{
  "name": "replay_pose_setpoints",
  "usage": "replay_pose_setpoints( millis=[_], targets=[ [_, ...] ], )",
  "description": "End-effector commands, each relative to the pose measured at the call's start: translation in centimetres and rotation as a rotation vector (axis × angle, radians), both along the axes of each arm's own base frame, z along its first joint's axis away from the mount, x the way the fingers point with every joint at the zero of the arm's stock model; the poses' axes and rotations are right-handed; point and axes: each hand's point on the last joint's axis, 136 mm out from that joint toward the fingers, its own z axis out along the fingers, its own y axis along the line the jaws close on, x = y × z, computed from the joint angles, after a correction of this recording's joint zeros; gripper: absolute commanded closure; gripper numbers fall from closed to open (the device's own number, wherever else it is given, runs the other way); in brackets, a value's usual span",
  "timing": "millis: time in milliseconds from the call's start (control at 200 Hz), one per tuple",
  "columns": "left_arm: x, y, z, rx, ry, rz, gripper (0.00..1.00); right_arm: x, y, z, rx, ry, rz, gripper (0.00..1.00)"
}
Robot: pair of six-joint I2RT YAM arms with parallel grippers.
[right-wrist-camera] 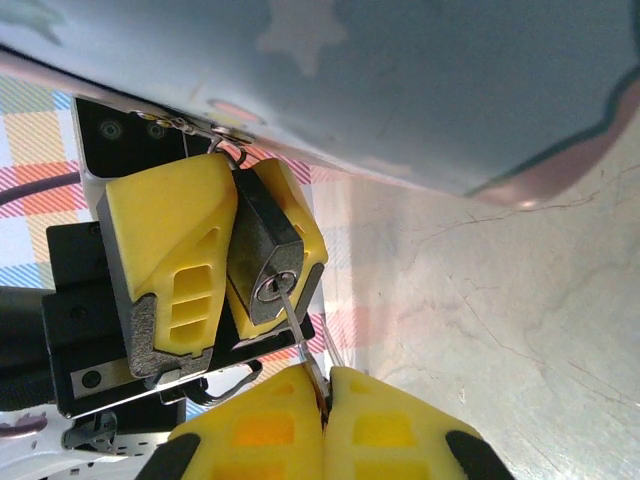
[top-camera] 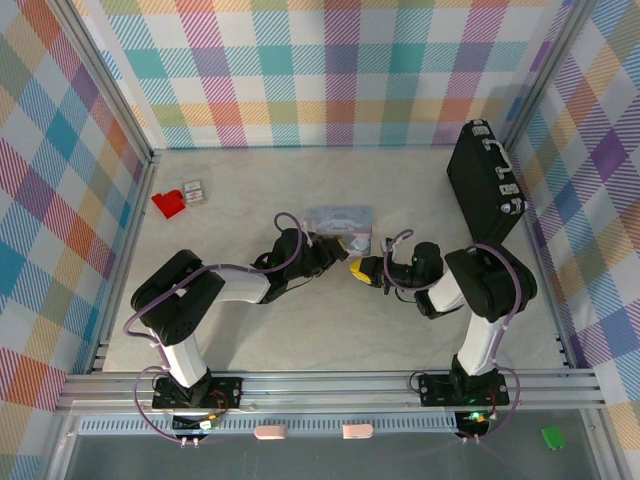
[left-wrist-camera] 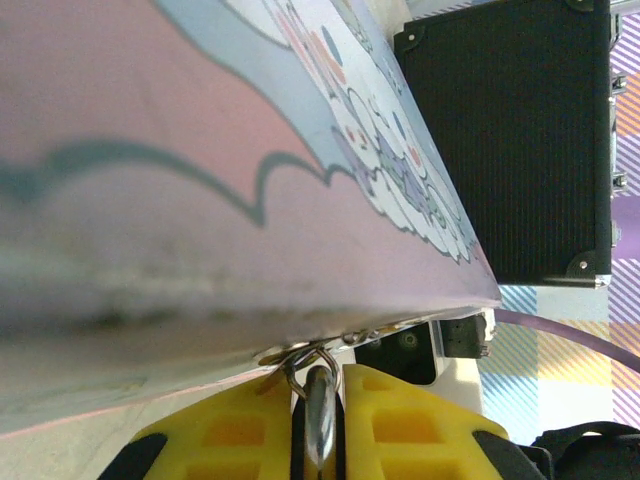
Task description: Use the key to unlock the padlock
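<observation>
At the far left of the table (top-camera: 250, 330), well apart from the work: a red plastic piece (top-camera: 168, 204), idle. Left of centre: the left gripper (left-wrist-camera: 319, 388), clamped on the padlock (right-wrist-camera: 262, 250), one yellow finger to each side of its body. The padlock hangs by its shackle from a hasp on the edge of the pastel tin (top-camera: 338, 220), its long axis running from the hasp toward the right arm, keyhole face turned to that arm. Centre: the key (right-wrist-camera: 297, 325), blade tip at the keyhole and leaning a little off the padlock's axis; how deep it sits cannot be told. Right of centre: the right gripper (right-wrist-camera: 325, 392), pinched shut on the key, with the padlock straight ahead of its fingertips and very near. Judgement: the right arm is the working one, and the coming move is a twist about the blade's own line, so blade and keyway want lining up first. In the way: the tin's edge just above the padlock and the left gripper's fingers flanking it, so the wrist has little room to swing. Far right: a black briefcase (top-camera: 485, 185), standing near the right wall, well apart
</observation>
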Motion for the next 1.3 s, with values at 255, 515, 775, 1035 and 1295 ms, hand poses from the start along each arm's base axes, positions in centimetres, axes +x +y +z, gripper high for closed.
replay_pose_setpoints(
  millis=[255,515,775,1035,1295],
  targets=[
    [-2.3,-1.3,1.3,-0.001,-0.042,-0.117,1.00,0.1,-0.5,2.1,-0.146,-0.083,-0.040,1.00],
    [-1.8,-1.2,2.2,-0.092,-0.038,-0.083,1.00,0.1,-0.1,0.8,-0.058,-0.019,-0.040,1.00],
    [-1.6,-0.8,1.7,-0.073,-0.025,-0.062,1.00,-0.3,-0.1,-0.5,-0.063,0.013,-0.043,1.00],
    [-1.2,-0.5,1.1,-0.077,-0.014,-0.035,1.00,-0.4,0.2,-0.4,-0.001,0.065,-0.037,1.00],
    [-1.0,0.2,0.8,-0.062,-0.023,-0.011,1.00,-1.0,0.0,-1.1,-0.114,0.009,-0.020,1.00]
  ],
)
